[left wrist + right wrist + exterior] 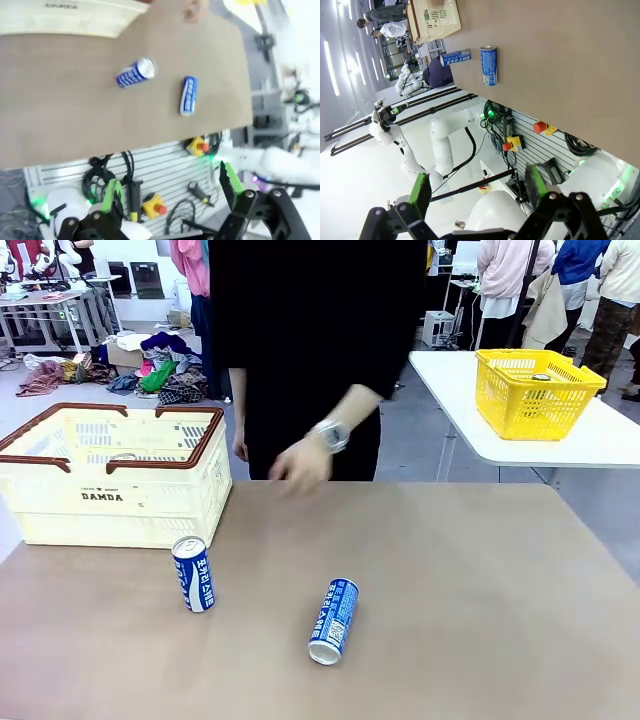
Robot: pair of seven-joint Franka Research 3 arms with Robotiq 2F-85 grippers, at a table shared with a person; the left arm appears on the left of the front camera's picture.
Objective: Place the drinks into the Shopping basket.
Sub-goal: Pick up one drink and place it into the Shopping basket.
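1. Brown tabletop (480, 620) fills the foreground.
2. Bright yellow basket (535, 405) sits on a white table (600, 445) (far right, behind).
3. Heap of colourful clothes (165, 375) lies on the floor, far left.

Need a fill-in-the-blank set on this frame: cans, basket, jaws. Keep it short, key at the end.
1. One blue can stands upright; the other can lies on its ____.
2. The Shopping basket carries the black print ____.
3. The left gripper and right gripper both have their jaws ____.
4. The number of cans on the brown table is ____.

Missing words: side; DAMDA; open; two.
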